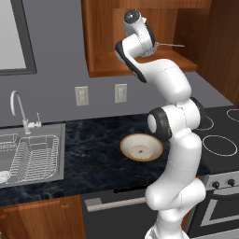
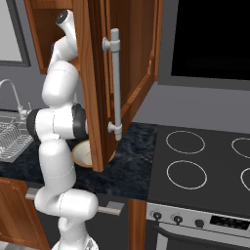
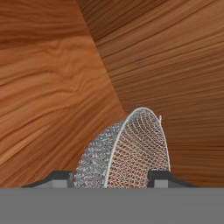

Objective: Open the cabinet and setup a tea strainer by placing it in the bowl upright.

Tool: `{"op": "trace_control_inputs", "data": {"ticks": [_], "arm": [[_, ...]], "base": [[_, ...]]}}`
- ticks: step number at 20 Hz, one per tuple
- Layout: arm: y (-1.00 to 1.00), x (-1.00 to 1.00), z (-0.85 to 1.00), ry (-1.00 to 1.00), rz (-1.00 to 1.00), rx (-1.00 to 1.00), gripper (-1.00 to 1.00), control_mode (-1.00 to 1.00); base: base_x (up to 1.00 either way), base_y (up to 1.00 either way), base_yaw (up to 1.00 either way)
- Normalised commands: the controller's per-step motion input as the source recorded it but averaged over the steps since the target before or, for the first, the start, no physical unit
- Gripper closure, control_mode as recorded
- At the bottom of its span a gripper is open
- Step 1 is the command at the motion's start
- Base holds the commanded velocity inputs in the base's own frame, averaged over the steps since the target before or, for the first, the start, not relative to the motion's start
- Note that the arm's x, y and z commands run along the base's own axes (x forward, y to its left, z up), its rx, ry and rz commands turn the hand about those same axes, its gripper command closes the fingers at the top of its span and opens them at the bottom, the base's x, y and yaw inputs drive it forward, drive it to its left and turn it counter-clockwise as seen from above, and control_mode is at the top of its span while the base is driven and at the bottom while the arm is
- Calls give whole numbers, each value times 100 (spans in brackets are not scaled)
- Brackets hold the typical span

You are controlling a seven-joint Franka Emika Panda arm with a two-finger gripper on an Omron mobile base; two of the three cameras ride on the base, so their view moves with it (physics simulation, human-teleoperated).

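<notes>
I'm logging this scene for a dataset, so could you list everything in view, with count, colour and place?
cabinet: one, reddish-brown wood, on the wall, door swung open, silver bar handle.
tea strainer: one, silver mesh, between the pincer fingers inside the cabinet, thin handle sticking out sideways.
bowl: one, cream with tan rim, on the counter below the cabinet.
counter: one, black marbled.
sink: one, steel, left of the bowl.
dish rack: one, white wire, in the sink.
faucet: one, silver, behind the sink.
wall outlets: two, pale, on the grey wall.
stove: one, black top with white rings, right of the counter.
pincer: one, dark tips, open around the strainer.
</notes>
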Motion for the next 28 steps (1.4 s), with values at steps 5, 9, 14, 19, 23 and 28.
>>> {"op": "trace_control_inputs", "data": {"ticks": [5, 9, 14, 19, 23, 28], "arm": [[0, 0, 0, 0, 0, 0, 100, -100], [0, 0, 0, 0, 0, 0, 100, -100], [1, 0, 0, 0, 0, 0, 100, -100], [32, -10, 0, 0, -1, 0, 100, -100], [50, -56, 0, 0, -8, -3, 100, -100], [43, -95, 0, 0, -9, -4, 100, -100]], "base": [[0, 0, 0], [0, 0, 0], [0, 0, 0], [0, 0, 0], [0, 0, 0], [0, 0, 0]]}}
